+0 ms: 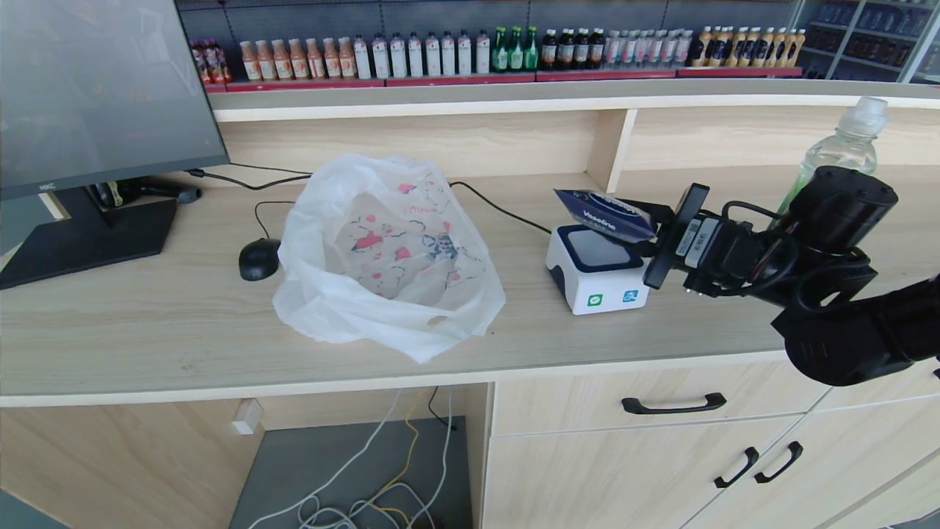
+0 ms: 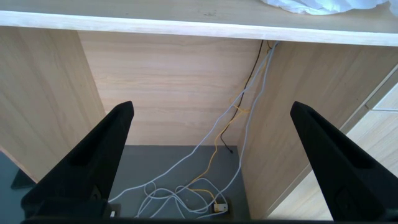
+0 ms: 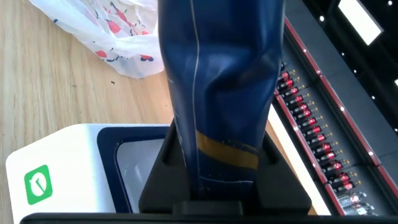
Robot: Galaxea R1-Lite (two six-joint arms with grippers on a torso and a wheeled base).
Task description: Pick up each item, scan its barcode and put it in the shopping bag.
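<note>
The left gripper point(image 2: 211, 112), fingers spread wide, frames loose cables point(image 2: 205, 168) at the frame's centre, beneath the wooden counter point(image 2: 124, 22).

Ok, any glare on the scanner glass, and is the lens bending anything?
Head view: the white box scanner carries a pale sheen on its dark glass top, no hard hotspot; the long edges of the pale wooden counter bow slightly, a wide-lens bend. Right wrist view: the glass shows a soft pale reflection beside the dark blue pouch. Left wrist view: even light under the counter.
</note>
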